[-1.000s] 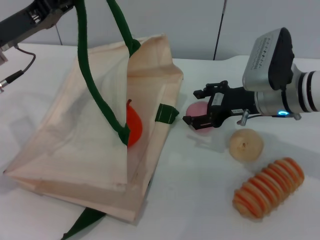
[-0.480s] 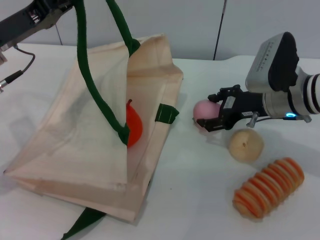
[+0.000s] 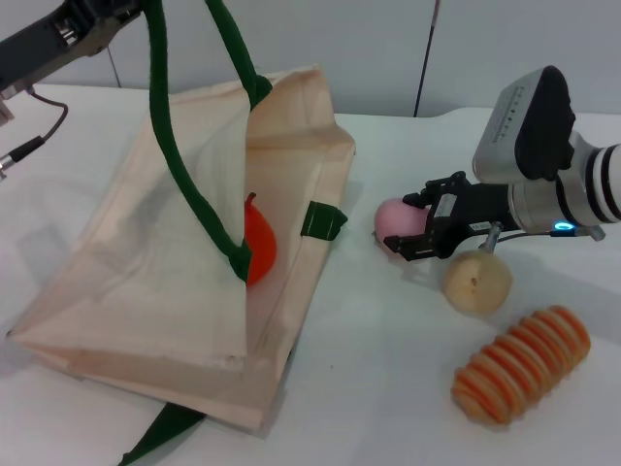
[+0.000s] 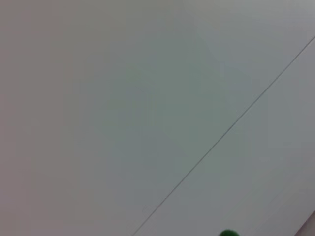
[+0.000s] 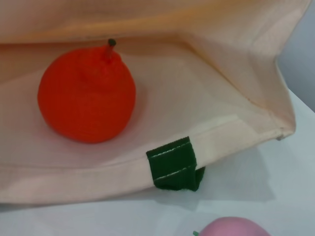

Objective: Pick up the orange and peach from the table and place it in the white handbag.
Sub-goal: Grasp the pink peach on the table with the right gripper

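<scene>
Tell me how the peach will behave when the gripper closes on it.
The peach is round and smooth, so it may roll or squirt out of the right gripper. It looks small, likely light. The tan fruit beside it could get nudged.

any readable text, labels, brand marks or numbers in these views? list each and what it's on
None readable in any view.
The white handbag, its green handle tab, the orange and the peach carry no print.
The right hand and its grey wrist housing show no legible marking.

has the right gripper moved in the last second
Yes. The right gripper has shifted away from the white handbag, toward the tan fruit, and now brackets the peach.
</scene>
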Available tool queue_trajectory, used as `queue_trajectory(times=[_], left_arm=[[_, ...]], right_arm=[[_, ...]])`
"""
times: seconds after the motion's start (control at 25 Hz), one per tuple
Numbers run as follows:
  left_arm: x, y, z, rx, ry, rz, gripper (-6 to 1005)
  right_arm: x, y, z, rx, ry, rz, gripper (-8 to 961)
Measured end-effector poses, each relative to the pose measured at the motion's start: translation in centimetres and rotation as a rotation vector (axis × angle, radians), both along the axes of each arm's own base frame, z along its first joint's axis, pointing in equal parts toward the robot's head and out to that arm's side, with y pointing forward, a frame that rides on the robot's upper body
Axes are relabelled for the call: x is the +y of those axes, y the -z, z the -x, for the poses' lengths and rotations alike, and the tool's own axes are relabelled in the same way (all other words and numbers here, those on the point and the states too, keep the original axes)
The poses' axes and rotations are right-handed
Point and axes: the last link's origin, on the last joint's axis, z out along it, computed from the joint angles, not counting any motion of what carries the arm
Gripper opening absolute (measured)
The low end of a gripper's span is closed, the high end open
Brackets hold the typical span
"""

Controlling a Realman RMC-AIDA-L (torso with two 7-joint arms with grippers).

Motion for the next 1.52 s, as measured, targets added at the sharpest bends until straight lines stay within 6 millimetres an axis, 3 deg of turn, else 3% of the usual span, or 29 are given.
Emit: queue_trajectory(times=[0.12,0.96,1.52], left_arm=[[0.0,0.0,0.0,0.0,0.0,0.0,120],[0.2,0.1,0.3,0.011,-0.019,0.0,119],[-0.2,0.1,0.8,0.012,-0.036,0.0,119]], right_arm=[[0.1,0.0,0.0,0.005,0.003,-0.004,689],[0.3,-0.3,0.1,0.011,0.012,-0.022,564],[0.5,-1.5,0.0,0.06,0.023,-0.039,478]])
